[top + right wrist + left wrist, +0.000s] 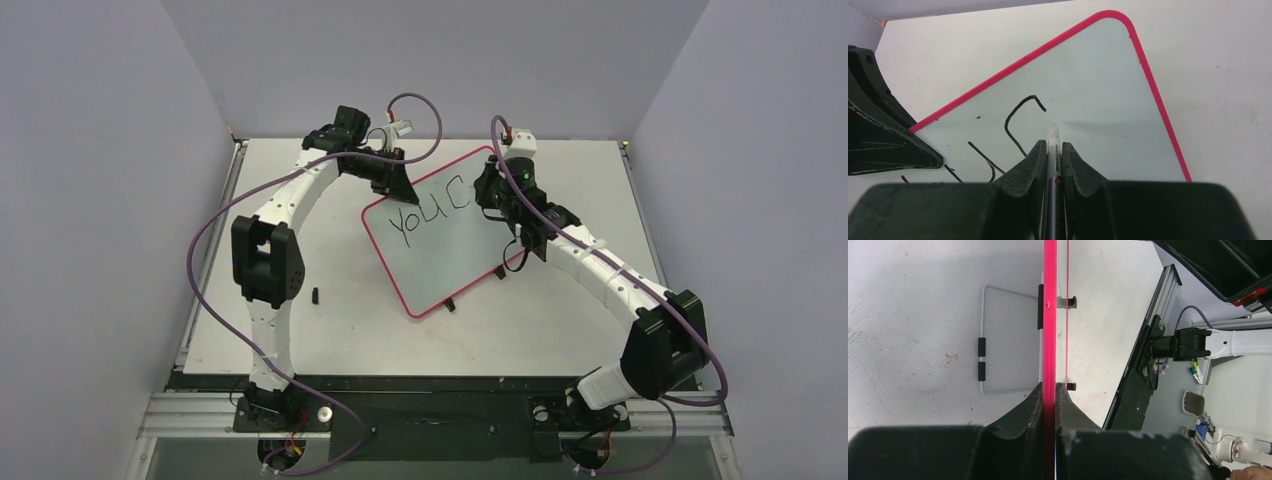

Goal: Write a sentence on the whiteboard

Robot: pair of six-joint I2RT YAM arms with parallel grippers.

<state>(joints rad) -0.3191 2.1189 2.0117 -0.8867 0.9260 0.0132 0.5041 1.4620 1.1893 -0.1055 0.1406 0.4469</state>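
Left of the whiteboard, the table holds 1 small black piece. The left gripper pinches the whiteboard's red far-left edge. The sentence so far reads "YOU C" along the far side. The right gripper clamps a marker, its tip just right of the C, with blank board beyond.

My gripper fills the bottom of the picture, its two black fingers pinched together on the whiteboard. I see the board edge-on, as a red rim running straight up the middle. Left of the rim is the pale, scuffed table and a thin wire frame with three black sleeves, which meets the rim. Just right of the rim sit two small black clips. Further right, a metal rail borders the table.
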